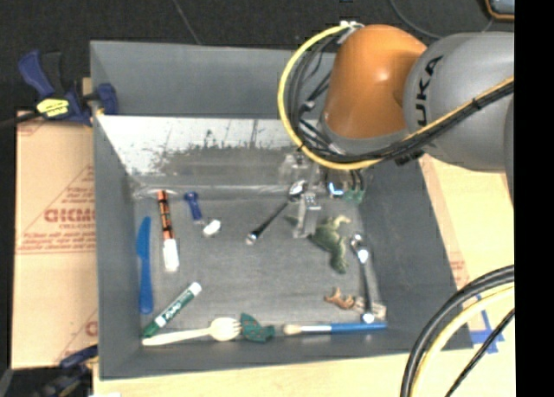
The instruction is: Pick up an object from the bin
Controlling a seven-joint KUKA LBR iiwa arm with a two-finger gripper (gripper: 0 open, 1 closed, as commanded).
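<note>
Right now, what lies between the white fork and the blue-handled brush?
A small dark green lump lies there, seen in the camera view.

My wrist cover (368, 84) is orange, cables (288, 71) round it yellow & black. Bin (260, 84) is grey. Dino toy (333, 242) is dull green. Far left of the dino: blue utensil (144, 265), orange-and-black pen (164, 216) w/ white end. Below-left of dino: green marker (176, 305) w/ white cap, white fork (216, 329). Just below dino: small brown figure (344, 301).

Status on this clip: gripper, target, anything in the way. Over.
Gripper down in the bin's right half. Green toy figure lies just beside it. Thin black stick close on its other side.
</note>
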